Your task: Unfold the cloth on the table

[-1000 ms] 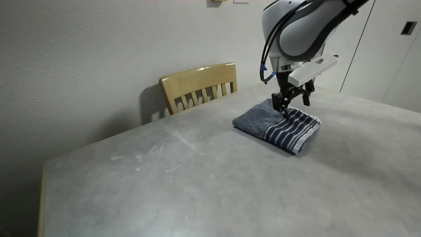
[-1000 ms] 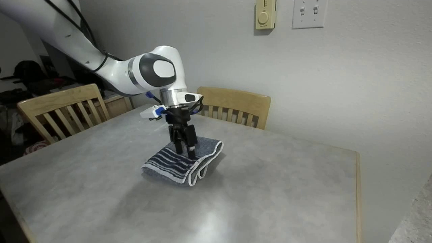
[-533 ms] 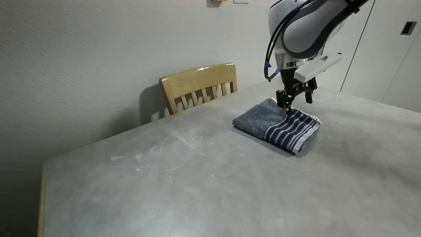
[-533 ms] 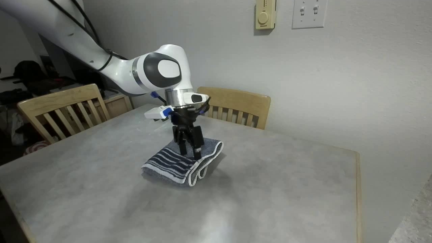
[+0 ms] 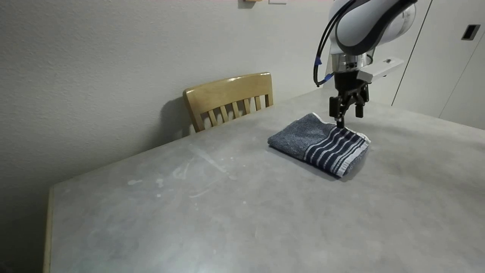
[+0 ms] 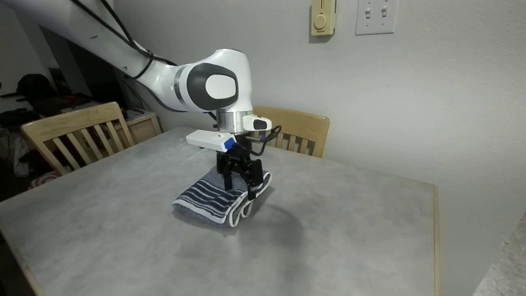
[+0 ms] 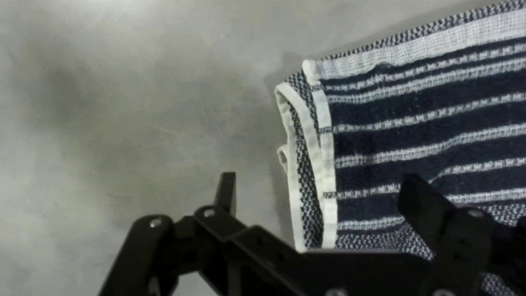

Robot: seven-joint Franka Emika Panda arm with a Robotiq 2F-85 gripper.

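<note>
Wrist view: my gripper, spread wide, empty, straddles the towel hem, in from the table edges.

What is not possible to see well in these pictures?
Wrist view: cloth, cut off by the right edge, partly covered by the gripper.
Both exterior views: cloth's inner layers, mostly hidden beneath the top one.
Both exterior views: arm, its base cut off by an edge.
In an exterior view: chair, its lower part behind the table.
In an exterior view: dark clutter, lost in shadow.
</note>
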